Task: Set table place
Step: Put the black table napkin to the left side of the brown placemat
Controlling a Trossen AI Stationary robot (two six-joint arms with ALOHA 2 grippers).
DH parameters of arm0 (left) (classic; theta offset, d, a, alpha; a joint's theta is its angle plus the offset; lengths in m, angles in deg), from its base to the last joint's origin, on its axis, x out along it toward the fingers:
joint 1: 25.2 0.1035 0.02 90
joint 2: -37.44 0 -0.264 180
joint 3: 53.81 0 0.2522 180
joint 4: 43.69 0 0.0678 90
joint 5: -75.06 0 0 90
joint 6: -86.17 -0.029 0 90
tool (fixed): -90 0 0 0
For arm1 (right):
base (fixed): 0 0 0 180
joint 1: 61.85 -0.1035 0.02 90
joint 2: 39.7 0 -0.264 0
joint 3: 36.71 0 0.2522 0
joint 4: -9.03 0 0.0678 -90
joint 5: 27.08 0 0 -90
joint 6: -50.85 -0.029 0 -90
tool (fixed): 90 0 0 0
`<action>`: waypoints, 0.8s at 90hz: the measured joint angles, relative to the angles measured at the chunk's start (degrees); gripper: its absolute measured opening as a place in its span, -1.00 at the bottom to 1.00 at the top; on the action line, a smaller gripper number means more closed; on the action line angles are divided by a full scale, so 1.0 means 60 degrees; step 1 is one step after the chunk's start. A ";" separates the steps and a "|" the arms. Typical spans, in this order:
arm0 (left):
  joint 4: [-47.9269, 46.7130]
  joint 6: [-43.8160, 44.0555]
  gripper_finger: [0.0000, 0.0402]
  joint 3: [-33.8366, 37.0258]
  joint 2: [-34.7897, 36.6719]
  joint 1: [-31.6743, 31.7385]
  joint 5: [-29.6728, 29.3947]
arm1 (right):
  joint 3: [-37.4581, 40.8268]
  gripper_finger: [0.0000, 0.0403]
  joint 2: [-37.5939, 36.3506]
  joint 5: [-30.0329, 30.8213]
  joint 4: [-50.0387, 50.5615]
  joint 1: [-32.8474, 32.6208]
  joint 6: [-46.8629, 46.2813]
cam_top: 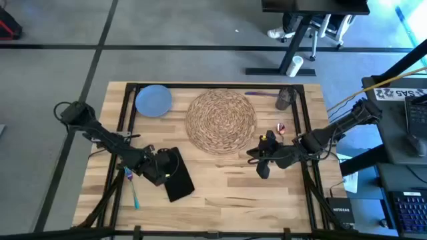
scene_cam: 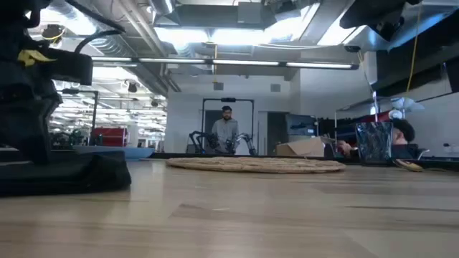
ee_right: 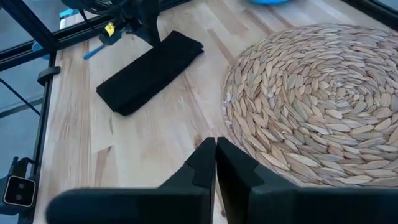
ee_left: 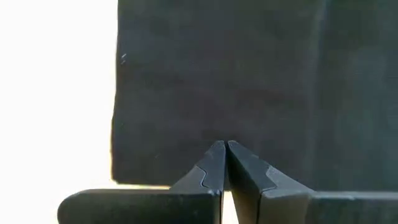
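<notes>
Worktop (cam_top: pixel 220 180): mat (cam_top: pixel 221 121) sits centre-rear, nothing on it. Plate (cam_top: pixel 153 101) is at the rear left corner, apart from the mat. Napkin (cam_top: pixel 177 175) lies front-left, angled, well clear of the mat. L gripper (cam_top: pixel 162 168) is down at the napkin's left edge, toward its far end; L wrist view shows jaws clenched tip to tip right against the black cloth (ee_left: pixel 249 93), can't tell if any fabric is pinched. Fork (cam_top: pixel 132 188) lies on the wood just left of the napkin, beside the L arm, partly hidden under it. R gripper (cam_top: pixel 262 160) is just off the mat's front-right edge, pointing toward it; R wrist view has jaws clenched, nothing between them, tips over bare wood next to the mat rim (ee_right: pixel 323 99). Napkin (ee_right: pixel 151 70) also visible there w/ the L gripper at its far end. Cup (cam_top: pixel 285 99) stands at the rear right near the frame, w/ a purple-handled utensil (cam_top: pixel 257 94) lying beside it, just behind the mat. Small red item (cam_top: pixel 281 127) lies right of the mat, type unclear. Low view: person (scene_cam: pixel 226 131) standing in the room beyond the worktop.
</notes>
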 joint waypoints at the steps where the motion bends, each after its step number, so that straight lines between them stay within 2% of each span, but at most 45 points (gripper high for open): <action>1: -0.0038 0.0009 -1.00 0.0000 -0.0012 0.0023 0.0000 | 0.0000 -1.00 0.0002 0.0000 0.0000 0.0000 0.0000; 17: -0.0121 0.0002 -1.00 0.0311 -0.0022 0.0466 -0.0044 | 0.0000 -1.00 -0.0001 0.0076 -0.0004 0.0000 -0.0011; 33: 0.0849 -0.0192 -1.00 0.0743 0.0012 0.1038 -0.0267 | 0.0000 -1.00 0.0001 0.0076 -0.0001 0.0000 -0.0018; 51: 0.1637 -0.1048 -1.00 0.0769 -0.0011 0.1768 -0.0415 | 0.0000 -1.00 0.0000 0.0086 0.0000 0.0000 -0.0018; 72: 0.1759 -0.1907 -1.00 0.0701 -0.0022 0.2400 -0.0361 | 0.0000 -1.00 0.0002 0.0109 0.0004 0.0000 -0.0018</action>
